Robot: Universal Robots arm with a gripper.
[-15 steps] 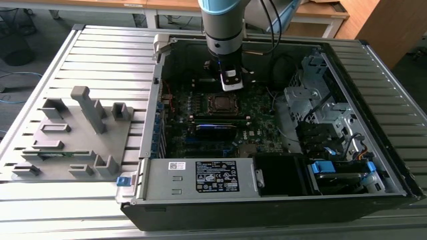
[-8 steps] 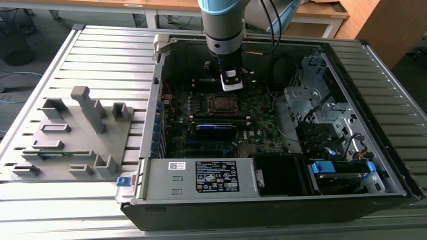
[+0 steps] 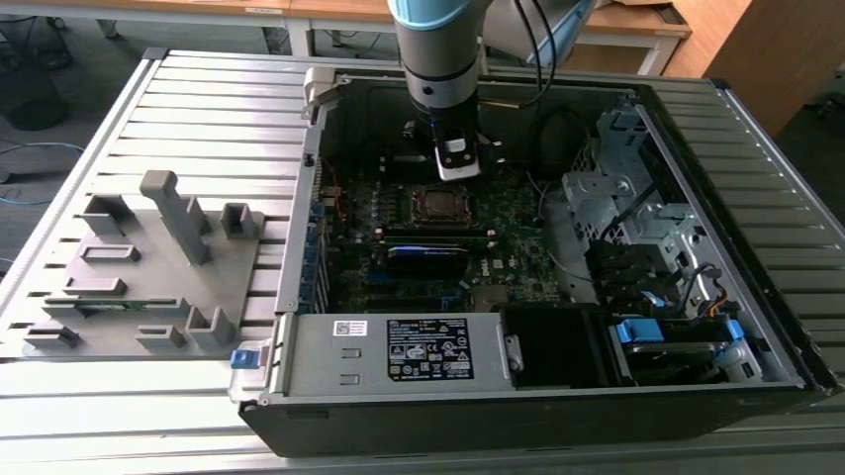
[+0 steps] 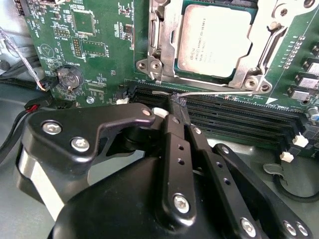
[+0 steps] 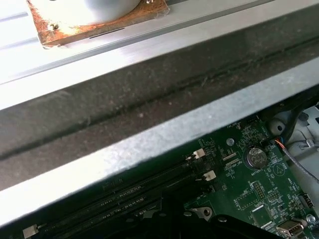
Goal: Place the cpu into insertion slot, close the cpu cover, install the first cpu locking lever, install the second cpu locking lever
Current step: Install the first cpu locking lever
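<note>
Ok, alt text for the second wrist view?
The cpu lies framed by the silvery cpu cover on a green motherboard. In front, the black claw, fingers together, sits at a thin wire locking lever beside the memory slots.

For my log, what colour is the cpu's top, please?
The cpu is silvery-grey, clearest in the second wrist view.

Robotics lab or workshop bench. Open black desktop computer case (image 3: 528,416) lies on a ribbed silvery aluminium table (image 3: 212,89). Grey plastic parts fixture (image 3: 145,267) at the exterior view's left, light wooden desks (image 3: 634,25) far behind.
</note>
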